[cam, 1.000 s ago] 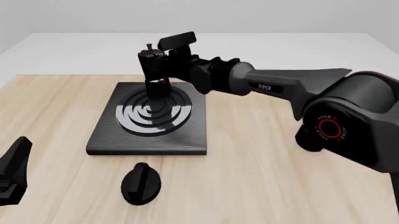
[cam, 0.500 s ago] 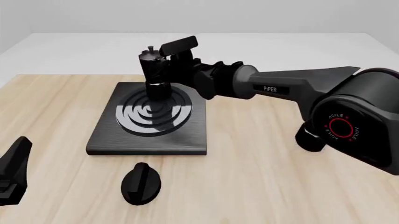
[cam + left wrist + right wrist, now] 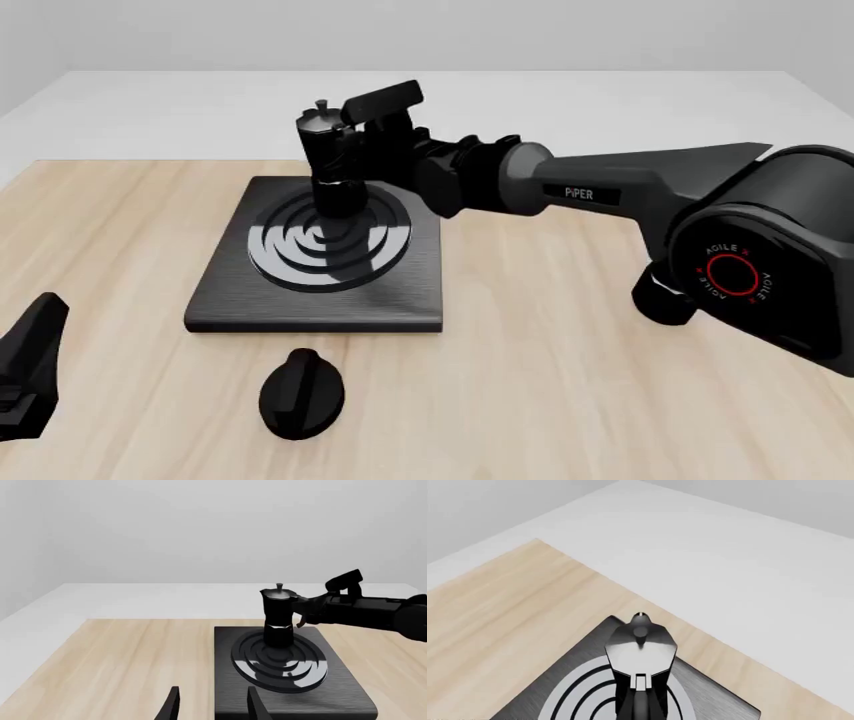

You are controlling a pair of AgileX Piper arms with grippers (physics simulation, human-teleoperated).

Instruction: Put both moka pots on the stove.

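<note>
One moka pot (image 3: pixel 330 150) stands upright on the stove (image 3: pixel 400 290), its base set on the ring burner (image 3: pixel 330 240) toward the 12 o'clock side of the rings. It is small, black and faceted, with a narrow waist, a silvery-grey lid and a small top knob. Its handle side faces 3 o'clock. The stove is a flat dark-grey square slab lying on the worktop (image 3: pixel 561 380), left of centre. A second black pot is in view at the right, partly hidden by the arm.

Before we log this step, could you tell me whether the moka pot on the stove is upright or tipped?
Upright. The moka pot stands on the stove burner, knob straight up, in both front and left wrist views.
</note>
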